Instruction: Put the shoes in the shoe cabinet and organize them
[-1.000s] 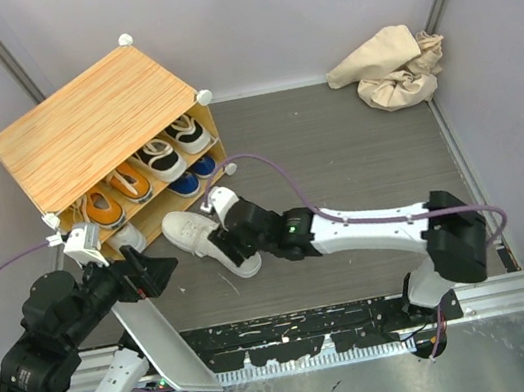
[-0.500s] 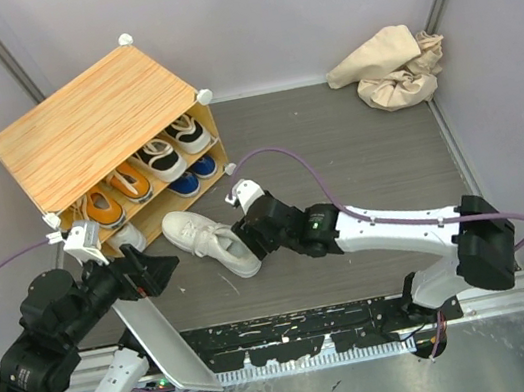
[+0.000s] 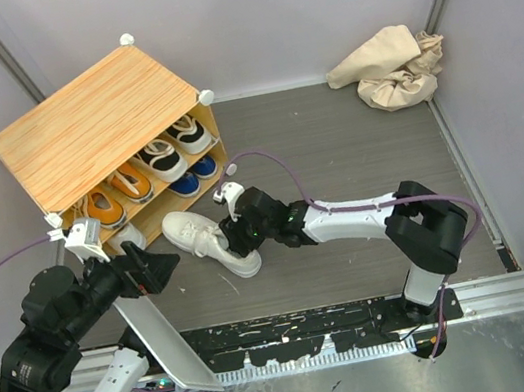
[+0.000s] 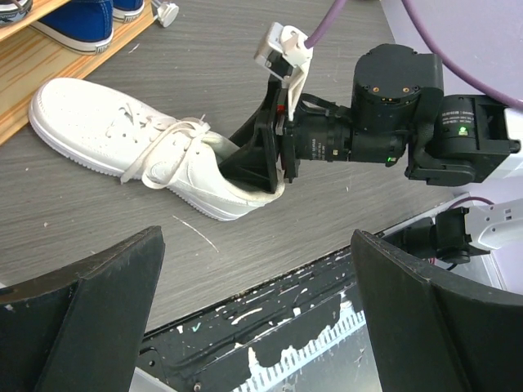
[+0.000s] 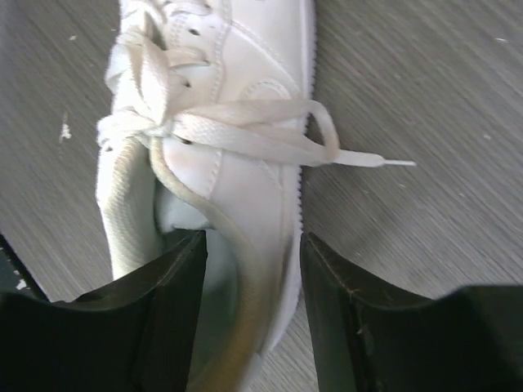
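White sneaker (image 3: 204, 239) lay on the grey floor (image 3: 357, 159) left of centre, just in front of the shoe cabinet (image 3: 97, 123). The right gripper (image 4: 261, 163) straddled its heel collar; I could not tell whether it pinched. The left gripper (image 4: 257, 237) gaped wide, empty.

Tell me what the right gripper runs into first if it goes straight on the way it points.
The white sneaker: the right gripper points at its heel end, open jaws astride the side wall, one finger over the opening. Pushing on would likely seat that wall deeper between them.
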Tool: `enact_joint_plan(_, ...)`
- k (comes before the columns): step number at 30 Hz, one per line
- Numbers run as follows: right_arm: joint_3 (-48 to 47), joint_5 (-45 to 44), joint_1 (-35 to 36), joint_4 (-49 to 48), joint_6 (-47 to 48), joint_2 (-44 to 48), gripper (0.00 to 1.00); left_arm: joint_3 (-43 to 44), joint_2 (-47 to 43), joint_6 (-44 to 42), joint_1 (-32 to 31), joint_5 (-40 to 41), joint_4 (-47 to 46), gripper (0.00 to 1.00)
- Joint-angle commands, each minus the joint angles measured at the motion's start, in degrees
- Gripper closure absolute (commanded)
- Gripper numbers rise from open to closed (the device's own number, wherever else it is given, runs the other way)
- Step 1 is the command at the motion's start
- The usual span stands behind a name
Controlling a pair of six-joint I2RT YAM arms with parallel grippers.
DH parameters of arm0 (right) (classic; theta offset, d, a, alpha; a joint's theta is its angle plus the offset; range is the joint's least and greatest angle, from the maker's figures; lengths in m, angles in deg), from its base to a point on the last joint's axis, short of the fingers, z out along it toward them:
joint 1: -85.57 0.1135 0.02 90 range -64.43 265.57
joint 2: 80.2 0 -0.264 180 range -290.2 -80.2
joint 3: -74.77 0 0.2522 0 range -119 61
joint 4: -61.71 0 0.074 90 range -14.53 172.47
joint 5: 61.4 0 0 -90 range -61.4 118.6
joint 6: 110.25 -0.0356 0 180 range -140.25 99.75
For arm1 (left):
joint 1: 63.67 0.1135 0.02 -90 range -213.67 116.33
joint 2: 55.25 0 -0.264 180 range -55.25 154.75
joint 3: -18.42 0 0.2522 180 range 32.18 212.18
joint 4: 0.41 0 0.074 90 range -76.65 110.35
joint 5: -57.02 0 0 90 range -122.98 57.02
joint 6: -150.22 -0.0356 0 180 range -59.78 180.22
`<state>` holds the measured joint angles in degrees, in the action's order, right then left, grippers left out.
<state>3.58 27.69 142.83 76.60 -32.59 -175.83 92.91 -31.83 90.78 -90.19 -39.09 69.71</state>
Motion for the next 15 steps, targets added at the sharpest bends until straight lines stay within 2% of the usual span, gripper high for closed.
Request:
enact_joint_plan(1, 1.4, 7.9, 0.3, -6.4, -1.8, -1.5, 0.52, 0.9, 0.8, -0.7, 0.2, 0.0, -3.0, 0.02)
enact_joint_plan(4, 1.6, 4.8, 0.6, -6.7, -3.0, -1.2, 0.75, 1.3, 1.4, -0.4, 0.1, 0.3, -2.8, 0.02)
enact_joint_plan(8, -0.9, -4.0, 2.0, -5.7, -3.8, 1.5, 0.92, 2.2, 1.7, -0.4, 0.2, 0.8, -2.0, 0.02)
enact_joint_plan(11, -3.7, -7.8, 2.7, -5.4, -5.7, 2.6, 0.98, 2.2, 1.3, -0.4, 0.2, 1.1, -2.0, 0.02)
enact_joint_plan(15, -6.7, -14.1, 3.0, -4.5, -8.8, 2.5, 0.99, 2.1, 0.8, -0.4, 0.1, 0.8, -1.8, 0.02)
